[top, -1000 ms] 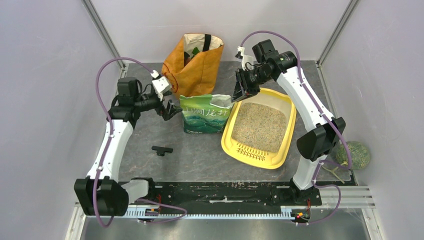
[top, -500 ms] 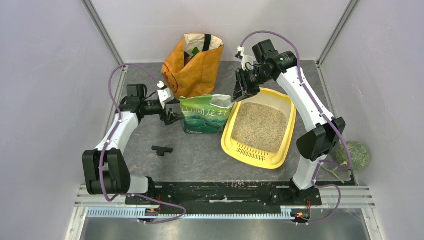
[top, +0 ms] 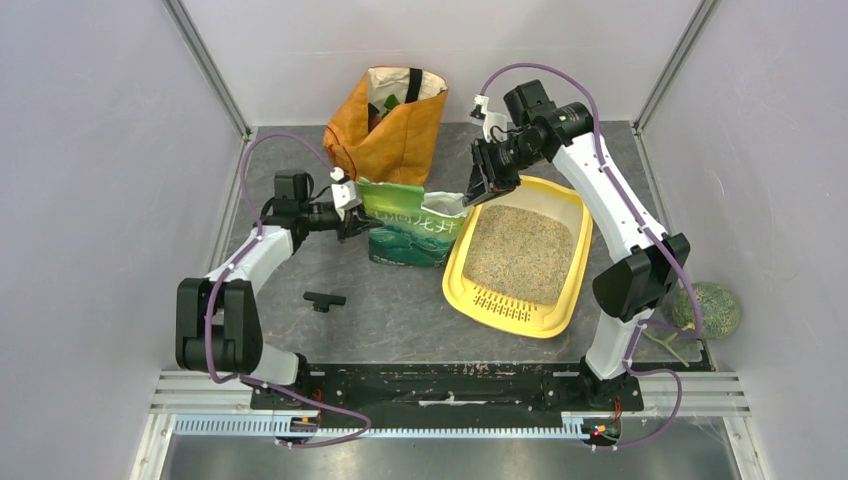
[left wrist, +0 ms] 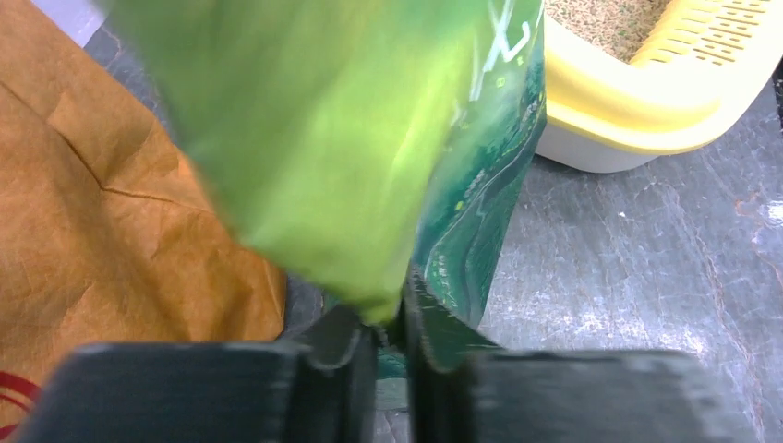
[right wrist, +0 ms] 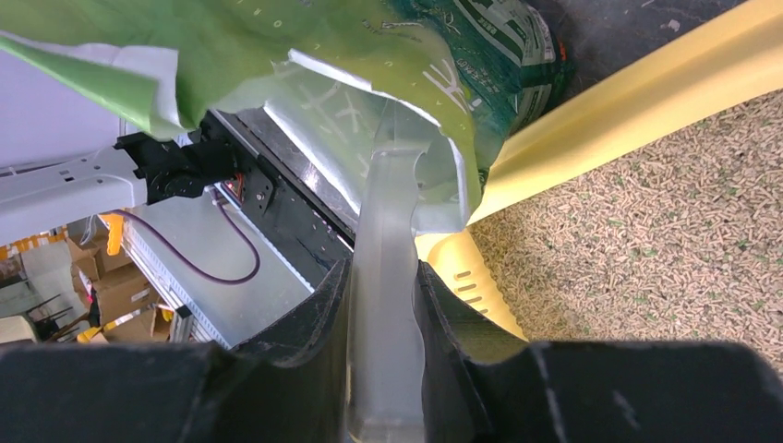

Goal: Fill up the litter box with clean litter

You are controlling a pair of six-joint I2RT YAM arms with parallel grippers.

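A: Starting at the left, what do we see?

B: Our left gripper [top: 357,224] has its fingers pressed together on the left corner of the green litter bag [top: 412,232]. The wrist view shows the green plastic pinched between them.

A: And near that arm?

B: A small black T-shaped piece [top: 323,299] lies alone on the grey surface [top: 400,325], nearer to us than the gripper and well apart from the bag. Behind the green bag stands the orange bag [top: 392,135], upright with its mouth open, against the back wall.

A: How does the green bag sit?

B: It stands on the surface between our two grippers, its printed face toward us and its torn top open at the right.

A: The right side?

B: Our right gripper [top: 472,192] is clamped on the handle of a translucent scoop, holding its far end in the bag's open top, near the far left rim of the litter box [top: 455,262].

A: Where is the box itself?

B: It lies flat on the surface just right of the bag, slotted lip toward us. We cannot tell whether bag and box touch lower down. The clean litter [top: 520,250] covers the box's floor in a tan layer.

A: Anything further right?

B: A round green object [top: 708,308] sits beyond the surface's right edge.
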